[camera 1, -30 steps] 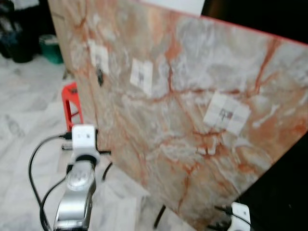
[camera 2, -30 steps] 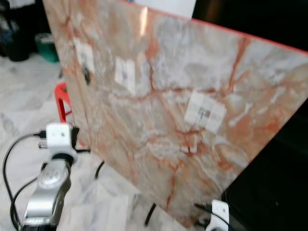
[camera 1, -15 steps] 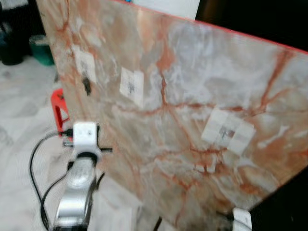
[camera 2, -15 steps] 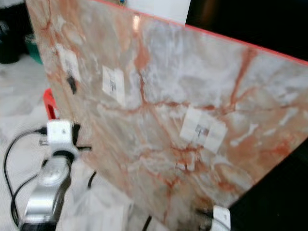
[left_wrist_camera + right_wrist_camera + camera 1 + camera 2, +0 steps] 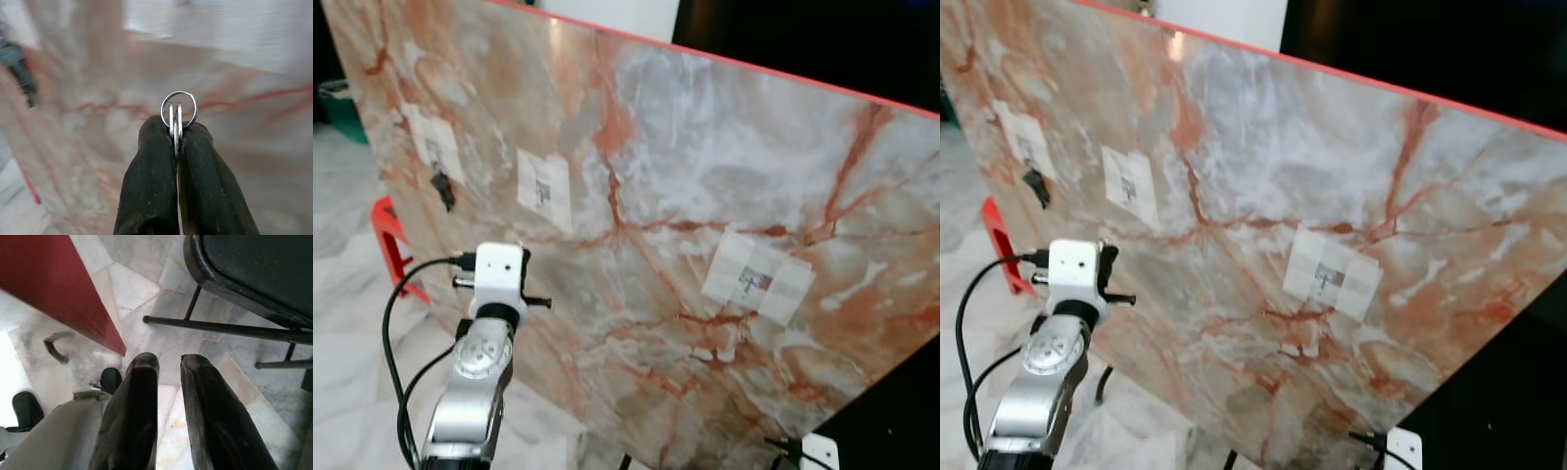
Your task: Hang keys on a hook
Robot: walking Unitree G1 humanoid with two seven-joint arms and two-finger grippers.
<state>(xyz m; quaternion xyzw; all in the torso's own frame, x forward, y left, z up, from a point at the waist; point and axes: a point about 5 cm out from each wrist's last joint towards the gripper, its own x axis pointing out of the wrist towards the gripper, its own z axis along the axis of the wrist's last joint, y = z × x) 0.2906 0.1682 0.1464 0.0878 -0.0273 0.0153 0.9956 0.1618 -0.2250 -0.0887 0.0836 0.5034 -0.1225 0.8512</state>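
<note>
The keys are not hung yet: I have the key ring (image 5: 179, 108) pinched tight between the two black fingers of my left gripper (image 5: 176, 142), pads pressed together on the flat metal with only the top loop of the ring standing clear above the tips, so the grasp is done and the reach and the hooking are what remain. Ahead of me stands a big marble-patterned board (image 5: 685, 176) with a red edge, tilted in my view, carrying pale square patches; on the far left patch there is a small dark hook (image 5: 441, 186), and I judge that to be where the ring should go, though it is too small to read its shape. My left arm (image 5: 475, 382) is raised in front of me on the left, forearm pointing up and forward, the white wrist block (image 5: 499, 274) near the board's lower left part but apart from it, and the hook lies up and to the left of it, well apart. My right gripper (image 5: 168, 364) hangs low and idle, its fingers a little apart and holding nothing, pointing down at the pale tiled floor (image 5: 161, 338) beside black chair legs (image 5: 225, 328)
</note>
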